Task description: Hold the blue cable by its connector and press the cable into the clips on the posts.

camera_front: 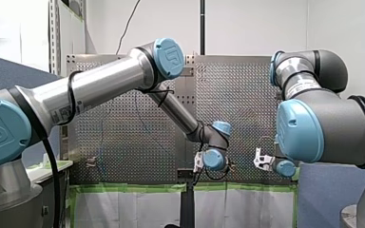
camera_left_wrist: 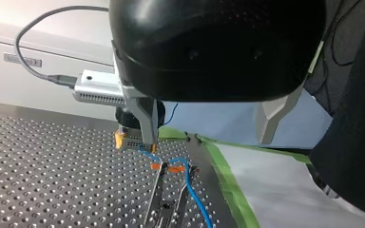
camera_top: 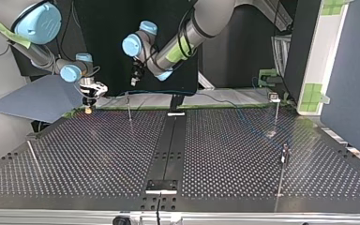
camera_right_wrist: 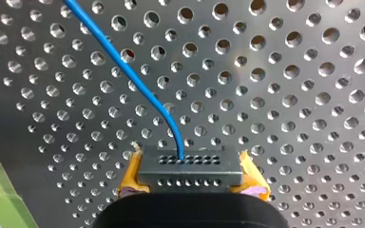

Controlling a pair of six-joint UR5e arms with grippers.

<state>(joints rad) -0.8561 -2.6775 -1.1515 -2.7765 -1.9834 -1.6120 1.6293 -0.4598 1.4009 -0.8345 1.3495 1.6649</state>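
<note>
Firmly clamped on the grey connector (camera_right_wrist: pixel 190 170): yellow-padded right fingers (camera_right_wrist: pixel 129 179), with the blue cable (camera_right_wrist: pixel 138 78) curving away to the upper left over the bench (camera_right_wrist: pixel 290 95). Just beside the connector, orange clips (camera_left_wrist: pixel 164 167) on posts (camera_left_wrist: pixel 156 199), cable crossing them, probably unseated. Left fingers (camera_left_wrist: pixel 145 121) apart, empty, above.

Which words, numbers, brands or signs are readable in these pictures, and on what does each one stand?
"UR", as a faint embossed mark seems to read: on the blue joint cap of my left arm.
Silver tube sticker on my left arm: too small to read.
Grey link sticker on my right arm: blurred.
Pale panel label: blurred.
</note>
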